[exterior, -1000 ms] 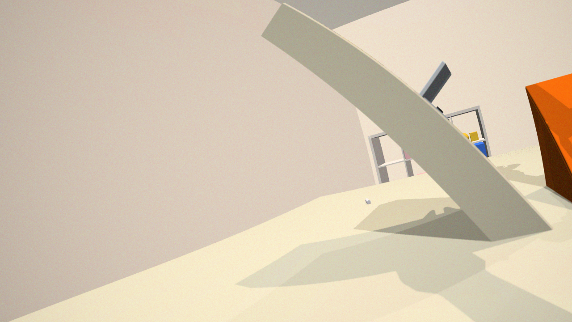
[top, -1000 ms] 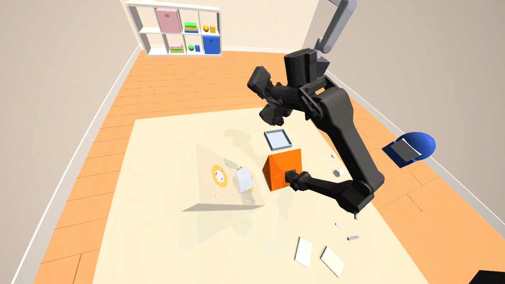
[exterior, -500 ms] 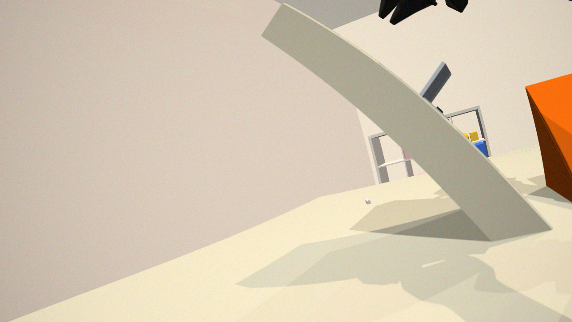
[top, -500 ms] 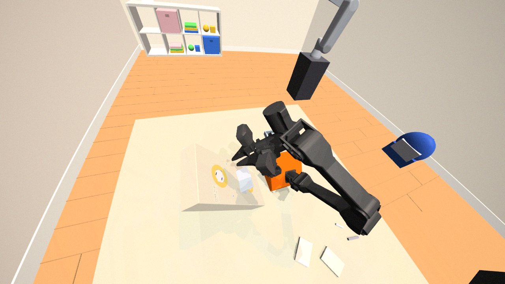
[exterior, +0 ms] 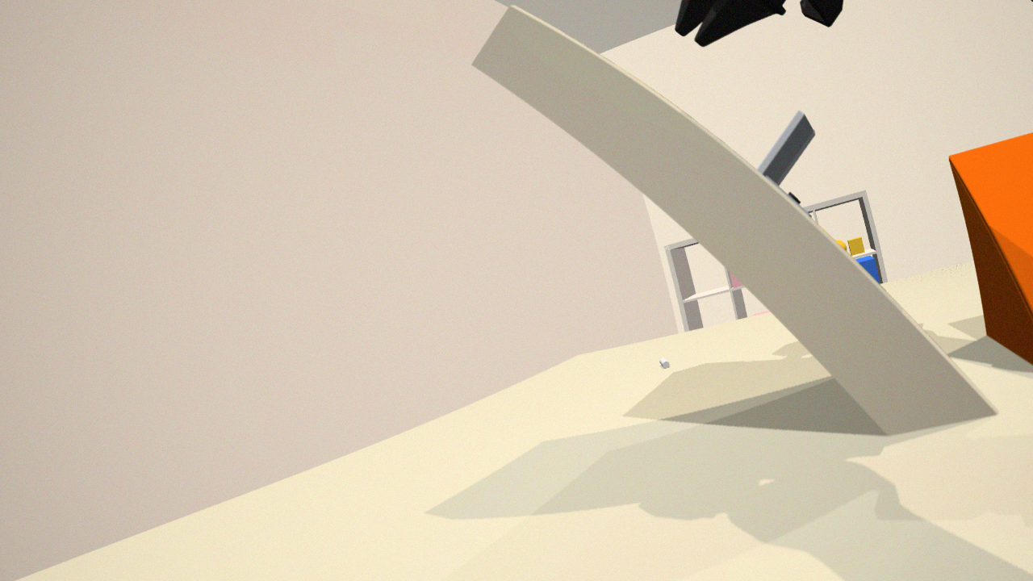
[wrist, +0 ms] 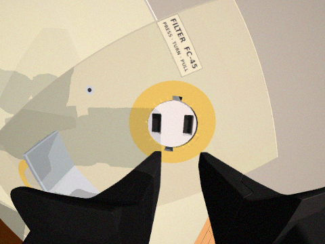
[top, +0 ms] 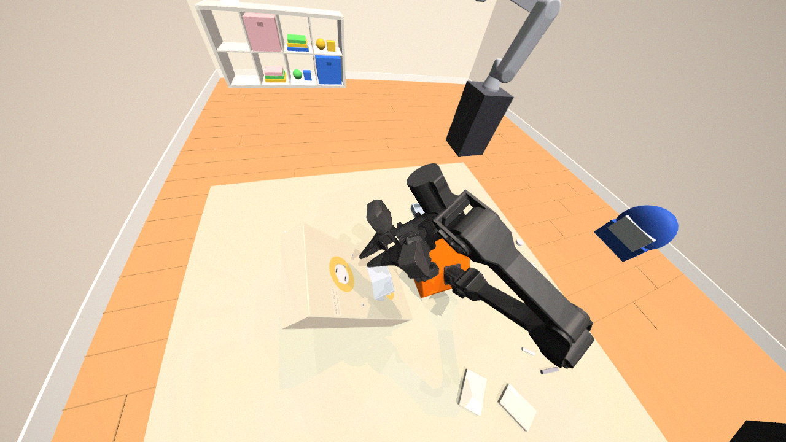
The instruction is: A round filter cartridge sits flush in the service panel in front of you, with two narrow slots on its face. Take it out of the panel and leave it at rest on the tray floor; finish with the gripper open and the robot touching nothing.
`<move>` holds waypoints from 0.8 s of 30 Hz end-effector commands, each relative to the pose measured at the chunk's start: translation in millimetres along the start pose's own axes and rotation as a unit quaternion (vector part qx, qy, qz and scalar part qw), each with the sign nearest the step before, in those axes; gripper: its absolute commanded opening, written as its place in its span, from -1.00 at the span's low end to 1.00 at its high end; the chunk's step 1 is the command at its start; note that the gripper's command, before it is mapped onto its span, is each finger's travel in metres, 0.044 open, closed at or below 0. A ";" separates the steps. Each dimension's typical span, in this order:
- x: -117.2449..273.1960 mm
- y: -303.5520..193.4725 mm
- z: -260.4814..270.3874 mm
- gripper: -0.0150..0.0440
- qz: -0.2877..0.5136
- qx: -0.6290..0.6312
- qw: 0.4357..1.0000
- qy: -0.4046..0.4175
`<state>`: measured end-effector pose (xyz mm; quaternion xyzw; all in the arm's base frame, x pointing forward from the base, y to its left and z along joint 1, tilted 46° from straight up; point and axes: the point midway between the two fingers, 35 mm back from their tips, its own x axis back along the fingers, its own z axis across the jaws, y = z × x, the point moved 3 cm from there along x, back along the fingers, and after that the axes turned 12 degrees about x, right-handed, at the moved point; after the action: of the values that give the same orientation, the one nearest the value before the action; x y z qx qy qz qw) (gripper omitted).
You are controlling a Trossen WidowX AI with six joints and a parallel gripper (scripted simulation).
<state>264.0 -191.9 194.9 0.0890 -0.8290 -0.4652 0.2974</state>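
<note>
In the wrist view, the cartridge [top: 341, 273] [wrist: 172, 123] sits mid-frame. Below it, the gripper [top: 363, 262] [exterior: 690, 37] [wrist: 180, 158] is partly open, holding nothing.

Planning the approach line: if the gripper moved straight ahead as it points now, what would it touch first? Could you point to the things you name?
Probably the service panel [top: 324, 299] [wrist: 233, 102], at or near the round cartridge [top: 341, 273] [wrist: 172, 123]; depth leaves the exact spot unclear.

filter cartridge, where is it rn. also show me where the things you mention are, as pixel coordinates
In the wrist view, the filter cartridge [top: 341, 273] [wrist: 172, 123] sits inside the yellow ring [top: 333, 263] [wrist: 139, 123], just beyond the gripper's [top: 363, 262] [wrist: 180, 154] fingertips.
</note>
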 end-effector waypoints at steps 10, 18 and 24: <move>-20.9 -1.2 1.1 -0.11 0.000 -0.004 1.000 0.003; -33.8 -0.7 1.0 -0.11 0.000 -0.004 1.000 0.002; -43.3 0.4 1.3 -0.11 -0.002 -0.004 1.000 0.001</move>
<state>295.5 -175.2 180.2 0.0927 -0.8287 -0.4656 0.2964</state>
